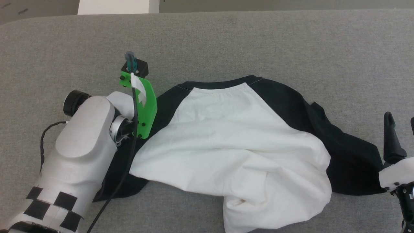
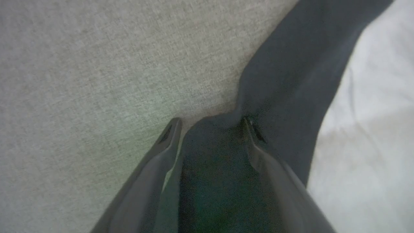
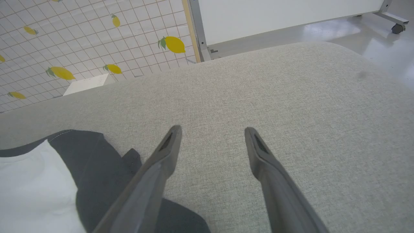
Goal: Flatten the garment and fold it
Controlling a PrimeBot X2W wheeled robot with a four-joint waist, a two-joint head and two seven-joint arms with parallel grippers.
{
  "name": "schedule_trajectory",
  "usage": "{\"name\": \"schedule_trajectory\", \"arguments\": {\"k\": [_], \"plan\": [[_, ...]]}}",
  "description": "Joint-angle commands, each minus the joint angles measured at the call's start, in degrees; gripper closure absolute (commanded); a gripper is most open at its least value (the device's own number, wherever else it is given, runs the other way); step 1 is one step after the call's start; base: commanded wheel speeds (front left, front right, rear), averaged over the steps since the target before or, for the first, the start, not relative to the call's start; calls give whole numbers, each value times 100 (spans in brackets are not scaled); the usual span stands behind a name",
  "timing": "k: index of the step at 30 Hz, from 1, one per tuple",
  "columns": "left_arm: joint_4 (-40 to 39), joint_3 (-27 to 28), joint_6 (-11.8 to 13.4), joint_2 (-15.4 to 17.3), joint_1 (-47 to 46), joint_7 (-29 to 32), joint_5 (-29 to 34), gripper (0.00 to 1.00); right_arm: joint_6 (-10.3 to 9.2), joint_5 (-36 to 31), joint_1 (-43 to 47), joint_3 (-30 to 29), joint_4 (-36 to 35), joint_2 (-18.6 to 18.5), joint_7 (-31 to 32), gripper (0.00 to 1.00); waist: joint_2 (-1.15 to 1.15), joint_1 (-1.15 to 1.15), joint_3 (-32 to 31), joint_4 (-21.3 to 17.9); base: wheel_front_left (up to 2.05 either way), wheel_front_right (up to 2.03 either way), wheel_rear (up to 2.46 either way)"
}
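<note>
The garment point(image 1: 233, 136) lies on the grey table point(image 1: 258, 42), white body up, its hem bunched at the front right. Its black sleeves spread to either side and the collar points away from me. My left arm's green wrist bracket point(image 1: 145, 106) hangs over the left sleeve point(image 1: 165, 106). In the left wrist view my left gripper point(image 2: 211, 123) is open and low on the cloth, with the black sleeve point(image 2: 291, 74) lying between its fingers. My right gripper point(image 1: 402, 132) stands open just right of the right sleeve point(image 1: 349, 155); in the right wrist view it point(image 3: 212, 129) is over bare table.
The padded table's far edge point(image 3: 258, 51) curves away at the back. Beyond it are a lemon-print tiled wall point(image 3: 81, 38), a white panel on a wheeled frame point(image 3: 275, 16) and a shiny floor. A white block point(image 1: 113, 6) sits past the table's far edge.
</note>
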Motion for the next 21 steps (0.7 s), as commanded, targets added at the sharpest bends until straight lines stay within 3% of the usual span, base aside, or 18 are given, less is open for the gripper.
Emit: {"name": "schedule_trajectory", "arguments": {"k": [1,2,3,8,14,21], "plan": [[263,-113,-56,-169,352,145,-189,0,-8,36,-117,-20,-24,2,-52,0,0,0,31,6,0,0,0],[286,-121,-72,-197,383,159,-252,67,-8,39,-121,-19,-19,2,-59,0,0,0,38,12,0,0,0],[316,-151,-92,-208,408,194,-308,100,-8,44,-123,-10,-9,2,-62,0,0,0,43,20,0,0,0],[293,51,-128,-263,380,-126,-640,100,-8,17,-144,26,3,2,-66,0,0,0,47,64,0,0,0],[77,705,-38,-256,327,-853,-1112,100,-8,-140,-236,145,-64,2,61,0,0,0,-83,116,0,0,0],[-691,1151,10,45,647,-1291,-1382,100,-8,-404,-820,763,-313,-146,993,0,0,0,-129,182,0,0,0]]}}
